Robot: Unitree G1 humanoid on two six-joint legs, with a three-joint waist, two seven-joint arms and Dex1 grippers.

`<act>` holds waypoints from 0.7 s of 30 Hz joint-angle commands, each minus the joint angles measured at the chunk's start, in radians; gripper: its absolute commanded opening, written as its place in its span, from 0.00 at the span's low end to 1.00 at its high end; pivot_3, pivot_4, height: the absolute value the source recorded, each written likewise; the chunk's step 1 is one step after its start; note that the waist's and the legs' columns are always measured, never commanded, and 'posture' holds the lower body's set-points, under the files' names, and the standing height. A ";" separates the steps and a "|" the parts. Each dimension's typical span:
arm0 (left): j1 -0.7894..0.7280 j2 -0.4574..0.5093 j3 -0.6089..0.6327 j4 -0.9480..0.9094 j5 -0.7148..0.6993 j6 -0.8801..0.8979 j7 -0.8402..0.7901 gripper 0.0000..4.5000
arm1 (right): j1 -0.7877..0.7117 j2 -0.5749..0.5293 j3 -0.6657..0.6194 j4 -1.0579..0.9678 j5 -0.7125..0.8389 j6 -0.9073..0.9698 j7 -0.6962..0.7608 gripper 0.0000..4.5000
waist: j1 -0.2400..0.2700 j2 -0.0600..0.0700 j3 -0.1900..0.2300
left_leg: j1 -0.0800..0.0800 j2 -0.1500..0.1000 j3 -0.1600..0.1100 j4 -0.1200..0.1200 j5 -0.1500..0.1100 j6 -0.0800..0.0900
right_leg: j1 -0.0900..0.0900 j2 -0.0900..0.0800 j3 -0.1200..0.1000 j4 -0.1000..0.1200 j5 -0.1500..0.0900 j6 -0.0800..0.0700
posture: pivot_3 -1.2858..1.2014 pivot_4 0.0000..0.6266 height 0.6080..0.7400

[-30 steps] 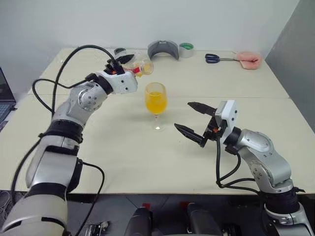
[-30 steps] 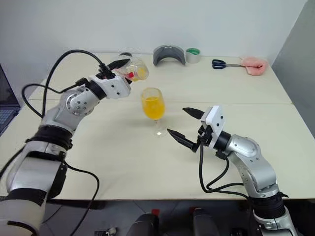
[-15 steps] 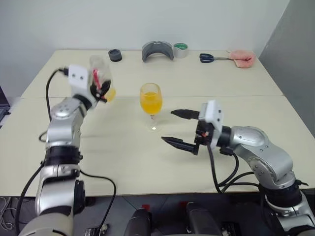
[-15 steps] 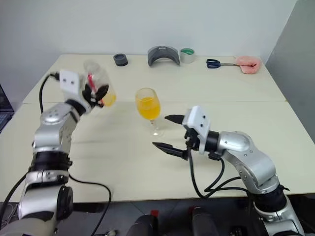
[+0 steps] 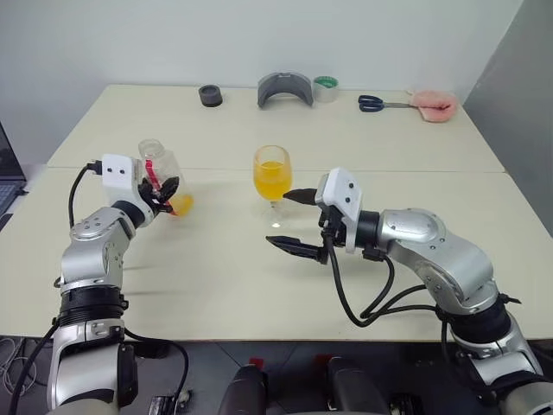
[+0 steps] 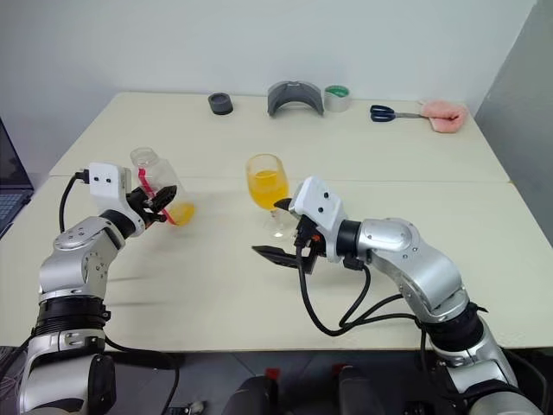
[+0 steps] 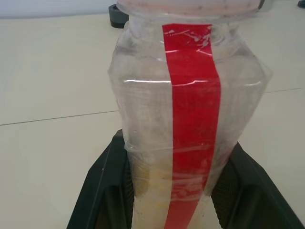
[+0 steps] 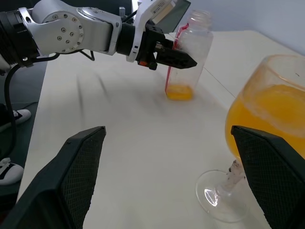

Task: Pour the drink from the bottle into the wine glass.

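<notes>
Since a second ago the bottle (image 5: pixel 167 177) has swung from its tipped place above the wine glass (image 5: pixel 273 172) out to the glass's nine o'clock, and it now stands nearly upright, low over the bench (image 5: pixel 216 268). It is clamped between the fingers of the left gripper (image 5: pixel 164 192), with only a little drink (image 5: pixel 181 205) left at its bottom. Most of the orange liquid sits in the glass, which stands mid-bench. At the glass's five o'clock the right gripper (image 5: pixel 289 220) has edged closer, its fingers spread wide and holding nothing. Far off at twelve o'clock lie a black cap (image 5: pixel 209 95), a grey holder (image 5: pixel 284 89), tape (image 5: pixel 326 86), scissors (image 5: pixel 380 104) and a pink cloth (image 5: pixel 435 104).
</notes>
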 commanded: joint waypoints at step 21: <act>0.272 -0.030 0.045 -0.266 0.009 -0.053 0.073 0.99 | 0.320 0.068 -0.117 0.106 -0.185 -0.414 -0.162 1.00 | 0.006 -0.001 0.000 | 0.000 0.001 0.001 -0.002 0.000 0.000 | 0.001 -0.001 0.001 -0.003 0.000 0.000 | 0.52 0.24 1.00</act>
